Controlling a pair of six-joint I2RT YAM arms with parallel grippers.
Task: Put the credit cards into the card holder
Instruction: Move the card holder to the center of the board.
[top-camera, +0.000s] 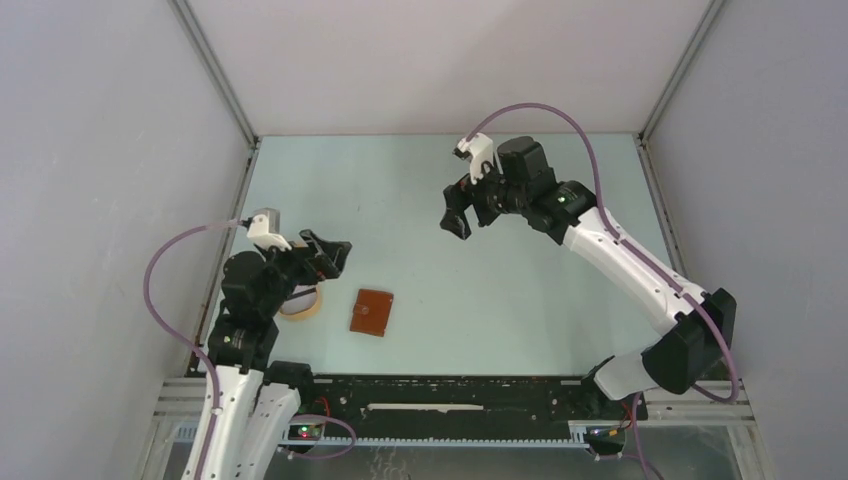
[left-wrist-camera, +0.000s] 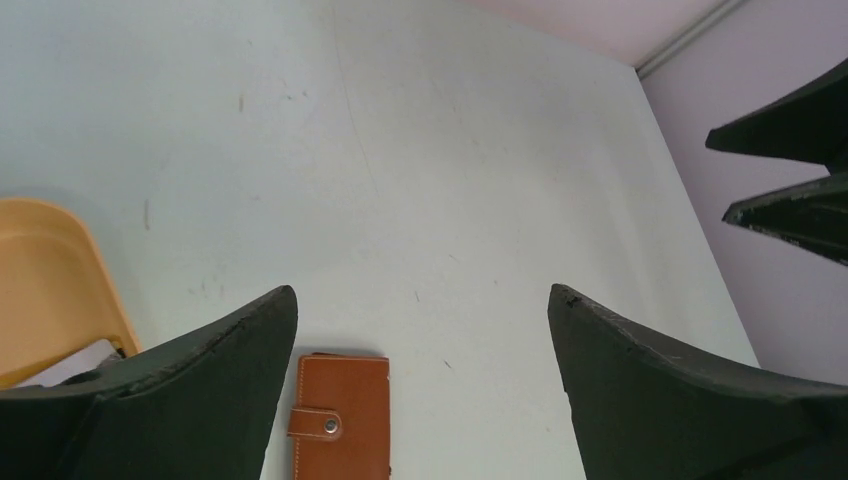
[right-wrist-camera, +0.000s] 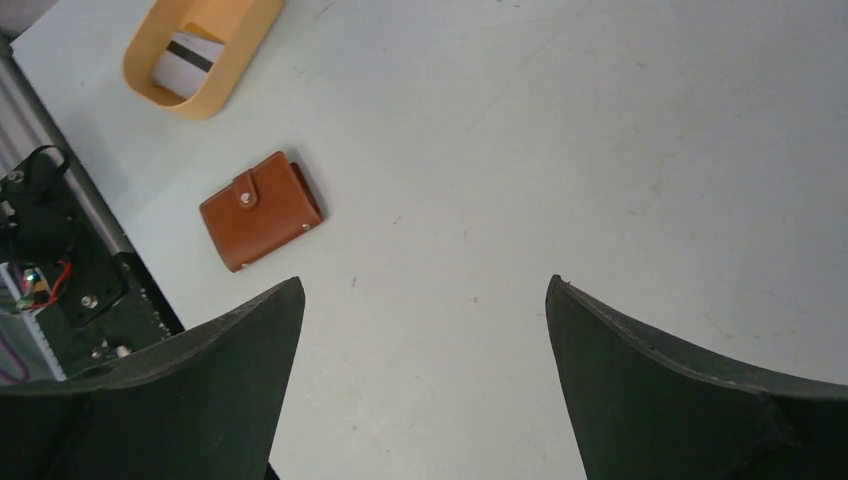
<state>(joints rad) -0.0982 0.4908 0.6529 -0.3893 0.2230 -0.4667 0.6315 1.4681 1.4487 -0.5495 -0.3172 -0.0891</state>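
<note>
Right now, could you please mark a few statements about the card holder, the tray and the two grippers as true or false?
1. The card holder lies closed, its snap strap folded over the front. True.
2. A pale credit card with a dark stripe lies in the orange-yellow tray. True.
3. The right gripper is shut on a card. False: it is open and holds nothing.
4. The card holder sits inside the tray. False: it lies on the table, apart from the tray.
5. The left gripper is open. True.
</note>
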